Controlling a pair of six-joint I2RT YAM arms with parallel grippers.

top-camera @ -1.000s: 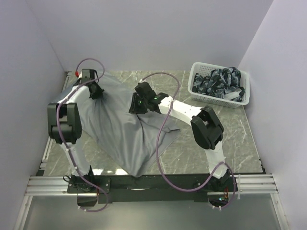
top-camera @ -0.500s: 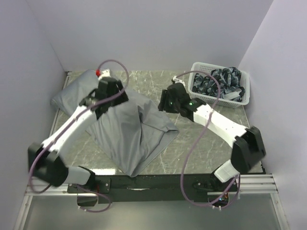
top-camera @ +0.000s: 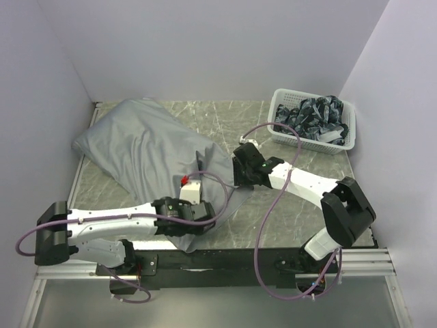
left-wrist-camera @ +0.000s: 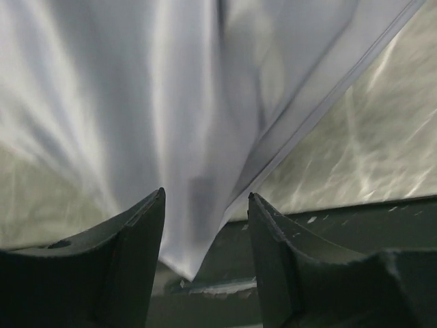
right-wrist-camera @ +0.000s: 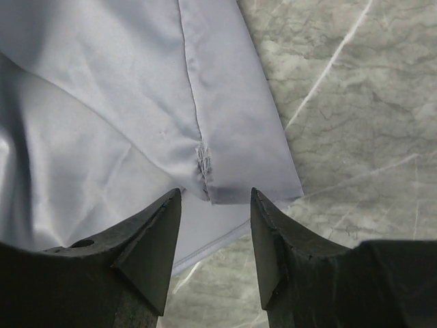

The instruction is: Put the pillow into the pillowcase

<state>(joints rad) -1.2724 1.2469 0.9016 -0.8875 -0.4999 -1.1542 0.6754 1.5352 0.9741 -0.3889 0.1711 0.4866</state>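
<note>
The grey pillowcase (top-camera: pixel 143 147) lies across the left half of the table, plump at the back left and flat towards the near edge. The pillow is hidden; no cream fabric shows. My left gripper (top-camera: pixel 205 221) is low at the pillowcase's near corner. In the left wrist view the gripper (left-wrist-camera: pixel 205 199) is open, with the corner tip of the pillowcase (left-wrist-camera: pixel 194 263) hanging between the fingers, untouched. My right gripper (top-camera: pixel 240 179) hovers over the right corner. In the right wrist view it (right-wrist-camera: pixel 215 196) is open just above a frayed seam end of the pillowcase (right-wrist-camera: pixel 205 164).
A white basket (top-camera: pixel 348 137) of dark patterned cloths stands at the back right. Marble tabletop (top-camera: pixel 300 219) shows to the right of the pillowcase. The dark front rail (left-wrist-camera: pixel 355 219) runs just beyond the near corner. Pale walls close in on three sides.
The left arm swung from the back of the table towards the near side. The left gripper let go of the raised pillowcase, which now lies down, and both grippers opened.
</note>
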